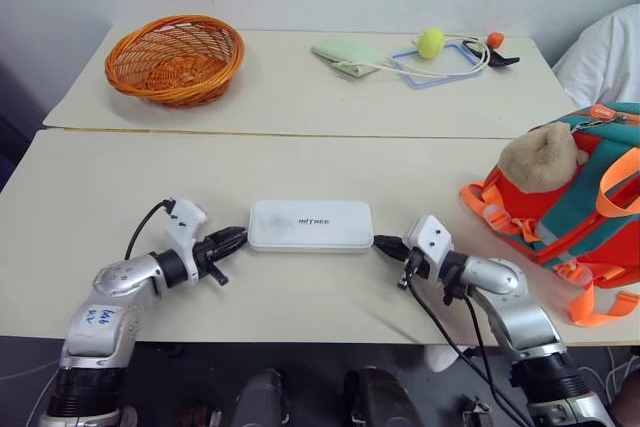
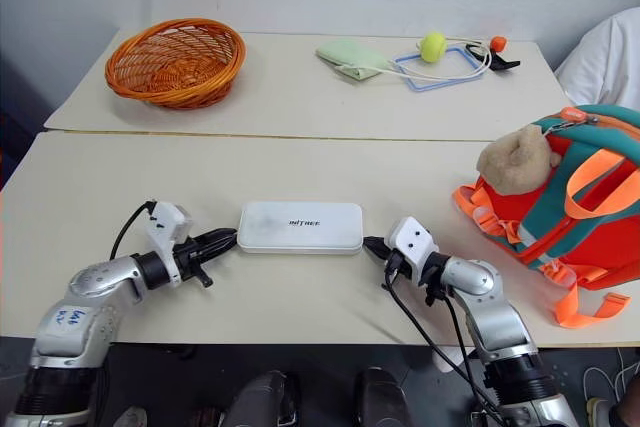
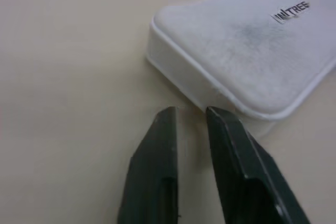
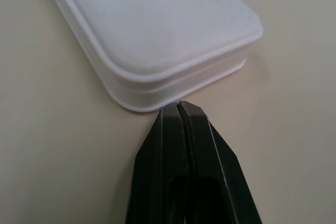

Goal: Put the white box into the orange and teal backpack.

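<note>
The flat white box with rounded corners and small dark letters on top (image 1: 310,225) lies flat on the pale table (image 1: 90,187), near the front edge. It is not in the bag yet, so the main job is not done.

The small orange and teal backpack with a tan plush toy on it (image 1: 565,202) sits at the right side of the table, well apart from the box. I cannot tell if its top is open.

The left gripper (image 1: 234,239) is at the left end of the box. Its two black fingers (image 3: 157,156) are a little apart, with nothing between them. The right gripper (image 1: 388,245) is at the right end. Its fingers are pressed together, and their tips touch the bottom rim of the box.

Neither one holds the box. I think it must be gripped, lifted, carried over to the backpack and put inside.
</note>
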Tool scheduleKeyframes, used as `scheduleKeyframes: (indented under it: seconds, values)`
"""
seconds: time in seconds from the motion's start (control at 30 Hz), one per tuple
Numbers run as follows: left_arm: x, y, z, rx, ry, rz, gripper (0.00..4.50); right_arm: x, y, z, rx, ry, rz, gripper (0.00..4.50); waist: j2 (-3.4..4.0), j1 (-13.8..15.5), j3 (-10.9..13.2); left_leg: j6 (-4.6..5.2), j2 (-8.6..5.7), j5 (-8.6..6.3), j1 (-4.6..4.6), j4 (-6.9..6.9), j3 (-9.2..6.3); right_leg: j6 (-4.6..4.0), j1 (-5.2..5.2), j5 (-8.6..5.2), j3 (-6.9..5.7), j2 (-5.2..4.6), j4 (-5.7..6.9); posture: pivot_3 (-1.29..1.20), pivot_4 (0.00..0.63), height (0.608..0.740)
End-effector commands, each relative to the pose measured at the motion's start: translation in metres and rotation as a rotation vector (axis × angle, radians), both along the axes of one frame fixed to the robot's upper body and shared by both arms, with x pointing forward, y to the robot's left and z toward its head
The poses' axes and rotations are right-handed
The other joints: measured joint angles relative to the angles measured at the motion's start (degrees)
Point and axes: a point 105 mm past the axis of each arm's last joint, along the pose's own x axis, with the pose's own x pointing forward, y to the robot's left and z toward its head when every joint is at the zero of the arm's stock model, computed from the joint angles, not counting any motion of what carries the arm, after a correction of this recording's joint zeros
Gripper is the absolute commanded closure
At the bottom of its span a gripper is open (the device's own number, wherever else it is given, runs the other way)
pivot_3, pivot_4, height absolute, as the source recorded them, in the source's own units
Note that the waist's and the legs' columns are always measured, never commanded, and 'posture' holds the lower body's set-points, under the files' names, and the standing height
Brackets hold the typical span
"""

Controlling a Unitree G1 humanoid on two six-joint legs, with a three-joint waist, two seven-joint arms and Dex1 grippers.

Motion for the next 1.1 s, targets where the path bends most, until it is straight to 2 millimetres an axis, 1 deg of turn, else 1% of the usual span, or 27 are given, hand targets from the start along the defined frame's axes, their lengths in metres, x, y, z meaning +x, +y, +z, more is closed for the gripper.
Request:
scheduleKeyframes:
  seconds: [0.03,0.1,0.17,0.27,0.3,0.37,0.4,0.47,0.5,0.6,0.7,0.8,0.9,1.0,1.1]
  values:
    - [-0.011,0.022,0.010,-0.236,0.314,0.010,2.42,-0.001,-0.004,0.011,-0.019,-0.021,-0.003,4.50,0.00,0.00,0.00,-0.01,0.00,0.01,0.00,0.02,-0.04,0.00,0.01,0.00,-0.05,0.00,0.04,0.00,0.150,0.740]
    - [0.000,0.039,0.015,-0.284,0.383,0.067,1.73,0.001,-0.004,0.015,-0.031,-0.027,0.008,4.50,0.02,0.00,0.01,-0.03,-0.03,0.02,0.01,0.01,-0.07,0.00,0.01,0.00,-0.08,0.00,0.04,0.00,0.150,0.740]
    - [0.011,0.048,0.023,-0.332,0.417,0.087,1.11,0.001,-0.003,0.017,-0.040,-0.030,0.020,4.50,0.01,0.02,0.01,-0.05,-0.04,0.04,0.00,0.03,-0.08,0.00,0.00,0.00,-0.10,0.01,0.07,0.00,0.150,0.740]
    - [0.030,0.042,0.036,-0.347,0.440,0.080,0.13,0.004,0.001,0.021,-0.038,-0.031,0.028,4.50,0.00,0.05,0.02,-0.05,-0.06,0.05,-0.03,0.03,-0.07,0.00,-0.02,0.00,-0.12,0.01,0.08,0.00,0.150,0.740]
    - [0.036,0.040,0.035,-0.331,0.467,0.090,0.03,0.005,0.003,0.021,-0.035,-0.032,0.031,4.50,0.00,0.14,0.02,-0.05,-0.07,0.05,-0.08,0.04,-0.07,0.00,-0.05,0.00,-0.13,0.01,0.07,0.00,0.150,0.740]
    - [0.039,0.034,0.030,-0.319,0.549,0.090,0.03,0.007,0.006,0.022,-0.033,-0.030,0.032,4.50,-0.01,0.18,0.02,-0.04,-0.09,0.06,-0.12,0.15,-0.08,0.00,-0.05,0.00,-0.15,0.02,0.12,0.00,0.150,0.740]
    - [0.039,0.026,0.033,-0.367,0.595,0.053,0.03,0.007,0.007,0.021,-0.035,-0.032,0.035,4.50,-0.01,0.15,0.02,-0.03,-0.10,0.07,-0.13,0.18,-0.07,0.00,-0.05,0.00,-0.15,0.02,0.14,0.00,0.150,0.740]
    - [0.043,0.014,0.033,-0.391,0.643,0.021,0.03,0.010,0.010,0.021,-0.035,-0.033,0.037,4.50,-0.01,0.16,0.02,0.00,-0.12,0.08,-0.14,0.22,-0.05,0.00,-0.04,0.00,-0.14,0.02,0.37,0.00,0.150,0.740]
    - [0.045,0.008,0.030,-0.368,0.664,0.004,0.03,0.011,0.011,0.021,-0.040,-0.038,0.040,4.50,-0.01,0.18,0.02,0.00,-0.11,0.08,-0.17,0.30,-0.04,0.00,-0.08,0.00,-0.13,0.02,0.41,0.00,0.150,0.740]
    - [0.052,-0.011,0.027,-0.377,0.694,-0.047,0.03,0.017,0.013,0.023,-0.049,-0.046,0.041,4.50,-0.01,0.28,0.02,0.01,-0.11,0.07,-0.21,0.56,-0.06,0.01,-0.06,-0.01,-0.13,0.03,0.47,0.00,0.150,0.740]
    - [0.051,-0.031,0.021,-0.358,0.754,-0.107,0.03,0.023,0.013,0.025,-0.059,-0.061,0.033,4.50,-0.01,0.35,0.02,0.06,-0.12,0.03,-0.22,0.69,-0.05,0.01,-0.05,-0.01,-0.11,0.01,0.44,0.00,0.150,0.740]
    - [0.051,-0.043,0.018,-0.359,0.786,-0.144,0.03,0.025,0.016,0.026,-0.061,-0.066,0.036,4.50,-0.01,0.67,0.02,0.05,-0.12,0.02,-0.23,0.70,-0.06,0.01,-0.05,-0.01,-0.10,0.01,0.46,0.00,0.150,0.740]
    - [0.052,-0.054,0.022,-0.395,0.800,-0.180,0.03,0.025,0.018,0.023,-0.074,-0.069,0.046,4.50,-0.01,1.01,0.02,0.06,-0.12,0.02,-0.23,0.71,-0.06,0.01,-0.05,-0.01,-0.10,0.02,0.46,0.00,0.150,0.740]
    - [0.053,-0.065,0.031,-0.440,0.807,-0.228,0.03,0.025,0.019,0.022,-0.071,-0.067,0.045,4.50,-0.01,1.43,0.02,0.09,-0.12,0.00,-0.24,0.75,-0.05,0.01,-0.05,-0.01,-0.09,0.01,0.46,0.00,0.150,0.740]
    - [0.050,-0.074,0.036,-0.452,0.815,-0.277,0.66,0.025,0.017,0.021,-0.066,-0.068,0.039,4.50,-0.02,1.32,0.03,0.11,-0.12,-0.01,-0.29,0.78,-0.05,0.01,-0.05,-0.01,-0.09,0.01,0.47,0.00,0.150,0.740]
